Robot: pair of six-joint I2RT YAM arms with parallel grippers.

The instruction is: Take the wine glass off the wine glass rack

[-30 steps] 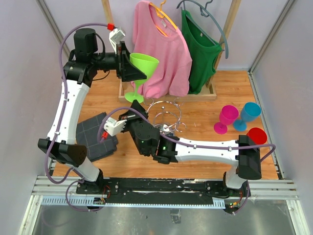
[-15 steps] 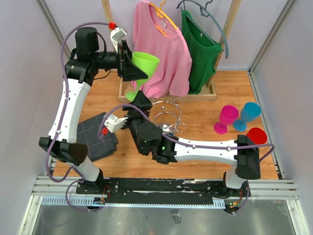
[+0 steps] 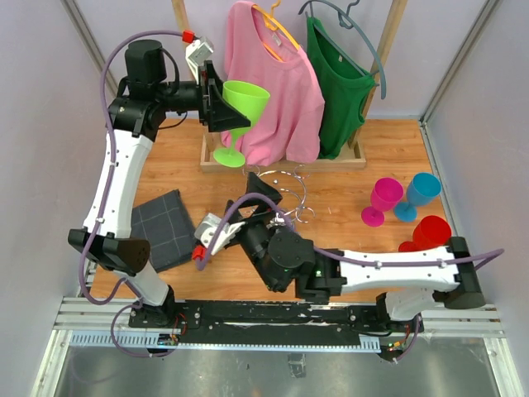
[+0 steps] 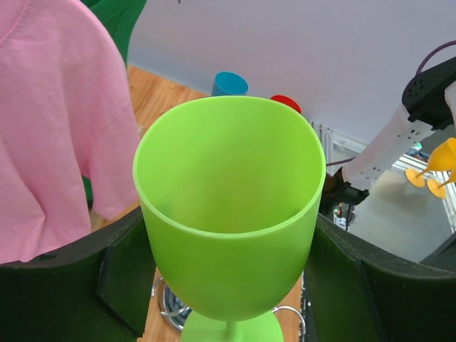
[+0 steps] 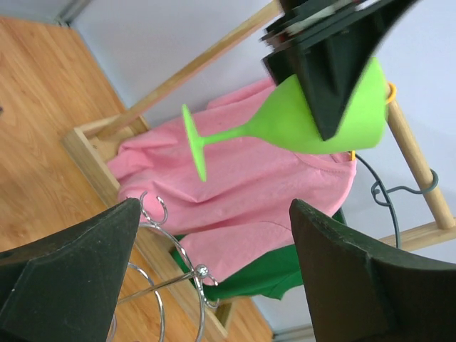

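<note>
While your left hand (image 3: 234, 112) is clamped on the wine glass (image 3: 245, 103), look at how it holds. The two black fingers (image 4: 121, 274) press on both sides of the green bowl. The glass is high in the air at the back of the bench (image 3: 347, 157), in front of the pink shirt (image 3: 277, 91). Its mouth points up and its round foot hangs below. It is up and away from the wine glass rack (image 3: 285, 194), and it does not touch the shiny wire arms.

The glass looks like plastic, so I think it is light and stiff. It will likely not break as fast as real glass. Its skin looks smooth, so it may slip if you let the squeeze go soft. The stem is thin and looks like the weak part, so do not bump it on the wire loops. The wide bowl is a good place to hold, since the fingers get a lot of wall to press on. A hard squeeze could bend the thin rim, so hold it firm but not too tight.

Your right hand (image 3: 246, 201) is high above the rack. Its fingers are wide apart with nothing between them.

Three more glasses, pink (image 3: 383, 198), blue (image 3: 420, 192) and red (image 3: 430, 230), stand far off on the right side of the bench.
</note>
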